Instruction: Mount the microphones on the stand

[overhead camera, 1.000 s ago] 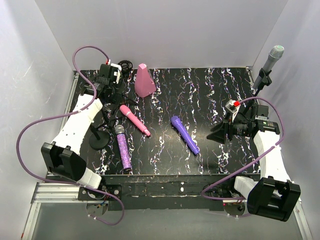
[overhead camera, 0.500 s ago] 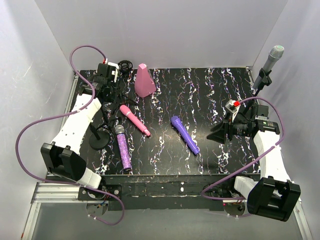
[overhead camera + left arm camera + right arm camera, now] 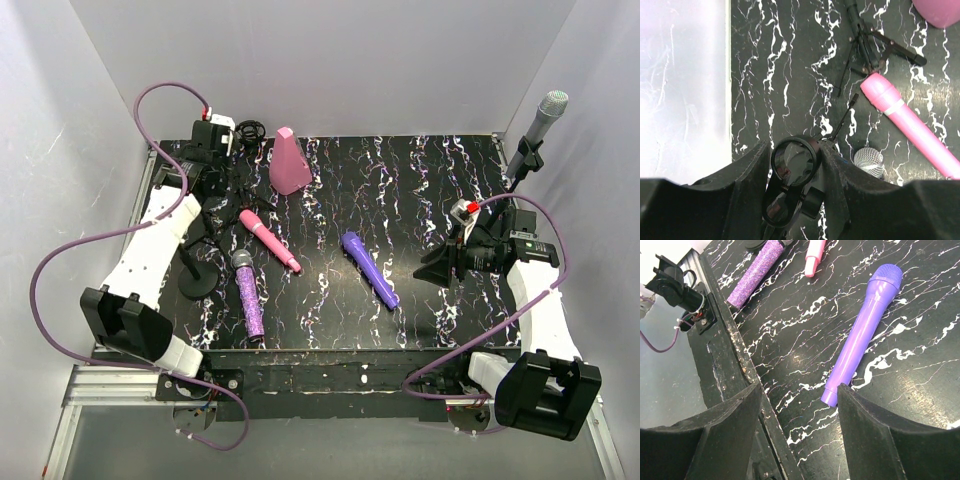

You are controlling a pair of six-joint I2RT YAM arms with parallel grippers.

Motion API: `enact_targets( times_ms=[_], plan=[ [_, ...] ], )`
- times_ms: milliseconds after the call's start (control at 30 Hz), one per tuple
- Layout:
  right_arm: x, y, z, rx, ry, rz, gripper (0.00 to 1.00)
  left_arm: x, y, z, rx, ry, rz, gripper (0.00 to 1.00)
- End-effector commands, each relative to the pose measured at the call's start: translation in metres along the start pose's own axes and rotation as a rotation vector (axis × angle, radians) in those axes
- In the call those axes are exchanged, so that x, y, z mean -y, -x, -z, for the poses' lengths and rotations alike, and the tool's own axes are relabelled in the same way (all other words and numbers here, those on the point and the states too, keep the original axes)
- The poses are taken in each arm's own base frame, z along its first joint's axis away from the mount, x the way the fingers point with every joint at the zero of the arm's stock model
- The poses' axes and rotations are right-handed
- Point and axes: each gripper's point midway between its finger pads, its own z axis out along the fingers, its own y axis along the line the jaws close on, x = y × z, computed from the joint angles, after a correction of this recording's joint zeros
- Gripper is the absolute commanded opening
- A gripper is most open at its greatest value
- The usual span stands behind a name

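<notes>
My left gripper is shut on the black ring clip at the top of a stand whose round base sits at the table's left. The pink microphone and the glittery purple microphone lie beside that base. The pink microphone and the mesh head also show in the left wrist view. The violet microphone lies mid-table, also in the right wrist view. My right gripper hangs open and empty just right of its tail end. The silver-grey microphone sits in a stand at the far right.
A pink cone-shaped block stands at the back, left of centre. Black tripod legs lie near the pink microphone's head. White walls close in the left, back and right. The table's near edge runs under my right gripper.
My left gripper has shifted slightly toward the back left with the stand's clip in it. The glittery purple microphone has shifted slightly to the right; the right arm and the other microphones have not moved.
</notes>
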Motion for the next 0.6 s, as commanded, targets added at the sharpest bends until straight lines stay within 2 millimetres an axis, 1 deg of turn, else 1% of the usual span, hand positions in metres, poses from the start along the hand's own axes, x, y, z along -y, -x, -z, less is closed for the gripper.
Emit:
enact_targets(
  times_ms=[0,133,300,567],
  plan=[
    [-0.003,0.005,0.001,0.007,0.012,0.013,0.69,-0.033,0.046,0.033,0.184,0.079,0.074,0.07],
    [-0.003,0.004,0.001,0.006,0.013,0.011,0.69,-0.039,0.053,0.039,0.217,0.095,0.081,0.06],
    [-0.003,0.004,0.000,0.006,0.015,0.009,0.69,-0.044,0.067,0.049,0.266,0.091,0.102,0.06],
    [-0.003,0.004,0.000,0.007,0.016,0.007,0.69,-0.037,0.077,0.064,0.308,0.009,0.119,0.05]
  ],
)
